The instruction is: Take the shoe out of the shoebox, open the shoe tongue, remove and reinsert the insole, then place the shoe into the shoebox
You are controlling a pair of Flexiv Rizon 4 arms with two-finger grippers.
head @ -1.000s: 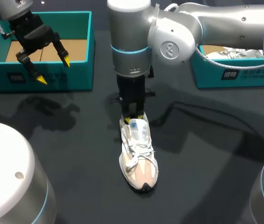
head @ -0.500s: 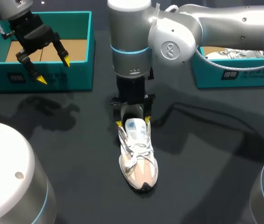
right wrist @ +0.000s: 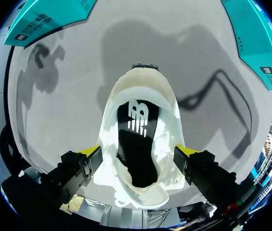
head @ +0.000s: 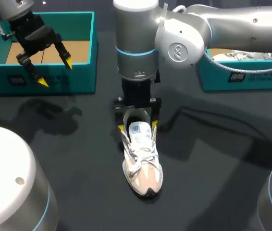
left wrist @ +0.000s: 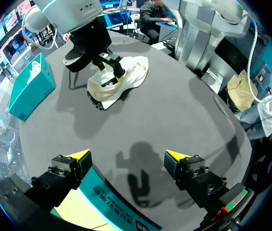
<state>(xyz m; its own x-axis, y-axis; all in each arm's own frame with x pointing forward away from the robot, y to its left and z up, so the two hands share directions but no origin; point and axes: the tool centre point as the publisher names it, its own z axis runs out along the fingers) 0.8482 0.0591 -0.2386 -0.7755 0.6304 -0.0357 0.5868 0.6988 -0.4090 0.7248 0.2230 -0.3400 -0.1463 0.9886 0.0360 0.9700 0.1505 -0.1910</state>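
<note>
**A:** Where does the shoe (head: 142,161) sit?

**B:** Upright on its sole in the middle of the bench (head: 213,159), well apart from the open shoebox (head: 44,79) on the left. Its heel is tucked under the right end effector (head: 138,127).

**A:** Is that one gripping it?

**B:** No. Its fingers are spread wide, one yellow tip on each side of the heel collar. The right wrist view looks straight down the opening, where the dark insole (right wrist: 137,139) shows. I judge it is lined up there to reach for the tongue or the insole.

**A:** And the left end effector (head: 55,73)?

**B:** It is also wide and holds nothing, hanging over the shoebox's front wall. That is probably to keep clear of the right arm, which needs the room above the shoe.
</note>
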